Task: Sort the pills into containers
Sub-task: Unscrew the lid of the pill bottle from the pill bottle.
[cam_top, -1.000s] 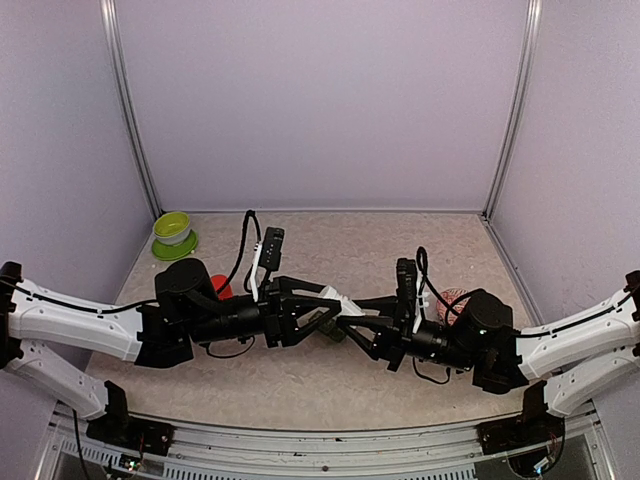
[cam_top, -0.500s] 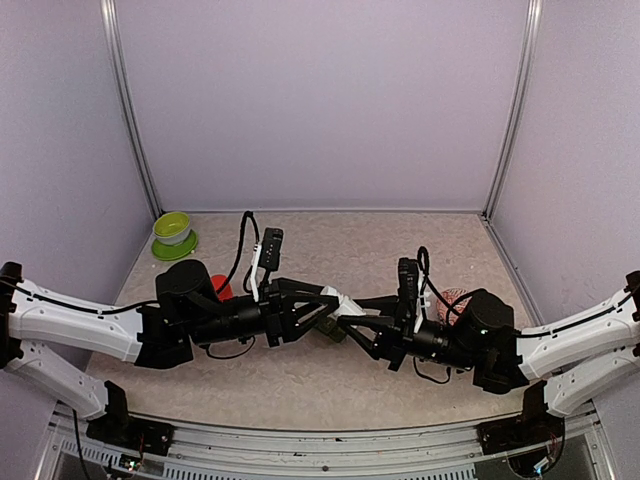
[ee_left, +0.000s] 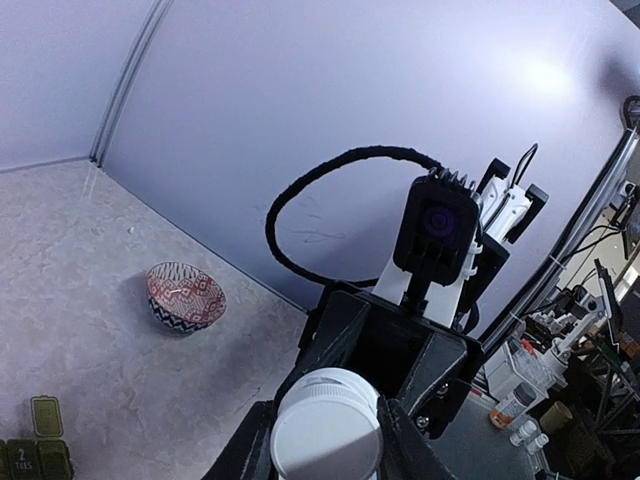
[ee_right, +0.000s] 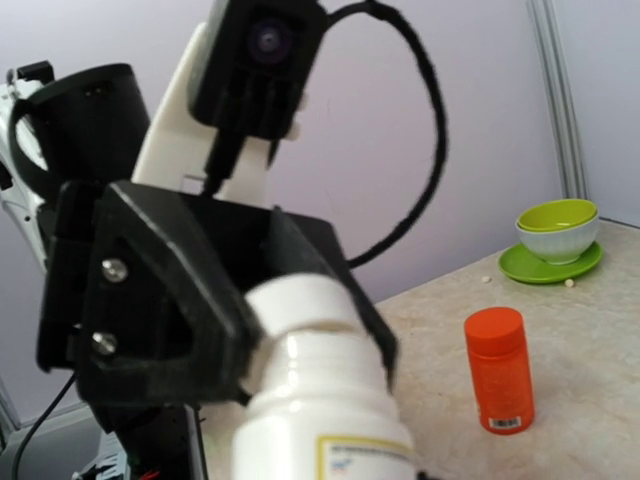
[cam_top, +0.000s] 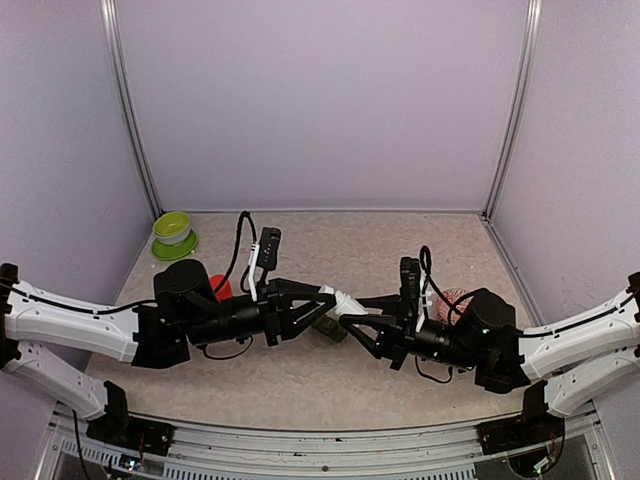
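Both arms meet mid-air over the middle of the desk (cam_top: 300,390), with a white pill bottle (ee_right: 325,400) bridged between them. The right gripper (cam_top: 350,322) is clamped on the bottle's body, holding it level and steady. From the other side, the left gripper (cam_top: 333,300) has its fingers (ee_left: 405,440) pressed on either flank of the white cap (ee_left: 328,425), so it has hold of the lid. This looks like a two-handed uncapping: one side anchors while the other is set to twist.

The containers (ee_left: 35,458), a row of dark green boxes with one lid flipped up, sit on the desk almost directly under the bottle, handy for dispensing once it is open. A couple of loose pills lie by the green plate; the rest are presumably inside the bottle.

An orange pill bottle (ee_right: 497,370) stands upright to the left and apart. A lime-green bowl (cam_top: 172,228) is parked in the far-left corner, and a patterned bowl (ee_left: 185,297) sits off to the right.

The sorting itself has not begun. The risk is the bottle slipping round in the right gripper when the cap is turned.
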Controlling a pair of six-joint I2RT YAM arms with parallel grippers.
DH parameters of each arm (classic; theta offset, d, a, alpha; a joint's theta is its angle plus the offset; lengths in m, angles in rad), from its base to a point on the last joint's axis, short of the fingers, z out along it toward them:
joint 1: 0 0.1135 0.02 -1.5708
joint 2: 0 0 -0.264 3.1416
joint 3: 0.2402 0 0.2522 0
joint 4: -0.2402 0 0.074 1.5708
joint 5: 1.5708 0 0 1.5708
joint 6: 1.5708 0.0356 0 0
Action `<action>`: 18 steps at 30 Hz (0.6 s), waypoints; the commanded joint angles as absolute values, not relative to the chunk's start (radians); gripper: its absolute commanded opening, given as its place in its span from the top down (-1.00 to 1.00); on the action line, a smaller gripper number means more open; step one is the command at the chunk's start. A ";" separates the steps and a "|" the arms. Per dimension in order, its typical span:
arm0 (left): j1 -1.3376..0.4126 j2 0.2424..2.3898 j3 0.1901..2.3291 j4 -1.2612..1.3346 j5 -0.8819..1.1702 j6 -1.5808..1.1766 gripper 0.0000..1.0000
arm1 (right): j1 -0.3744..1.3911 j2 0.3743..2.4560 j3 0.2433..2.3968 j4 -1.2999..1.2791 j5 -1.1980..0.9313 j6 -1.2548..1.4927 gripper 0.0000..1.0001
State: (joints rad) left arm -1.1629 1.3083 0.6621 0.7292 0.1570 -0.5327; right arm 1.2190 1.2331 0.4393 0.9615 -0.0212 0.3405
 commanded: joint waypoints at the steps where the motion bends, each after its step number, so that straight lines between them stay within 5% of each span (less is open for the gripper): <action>1: -1.170 1.236 0.655 0.667 0.082 -0.505 0.36 | 1.203 1.188 0.415 0.945 -0.001 0.334 0.54; 18: -1.114 1.235 0.606 0.219 -0.313 -0.561 0.35 | 1.192 0.997 0.333 0.844 0.043 0.279 0.53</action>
